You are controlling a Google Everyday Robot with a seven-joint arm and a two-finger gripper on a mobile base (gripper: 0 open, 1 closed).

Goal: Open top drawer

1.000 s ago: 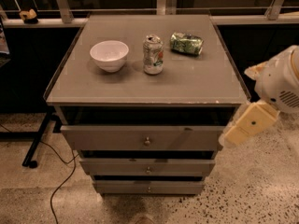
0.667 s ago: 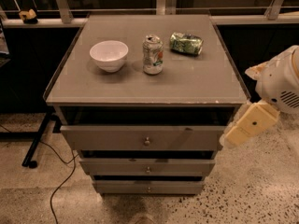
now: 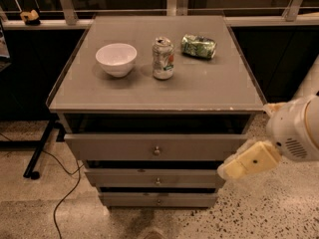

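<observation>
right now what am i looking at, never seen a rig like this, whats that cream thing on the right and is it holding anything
One picture, looking down at a grey cabinet from the front. The cream thing is a robot arm ending in its gripper, low on the right by the top drawer's right end. It holds nothing that shows. On top: a white bowl, an upright can and a crumpled green item behind it.

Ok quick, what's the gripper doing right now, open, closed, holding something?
Gripper: low at the right end of the top drawer front, away from its knob; it is open.
</observation>
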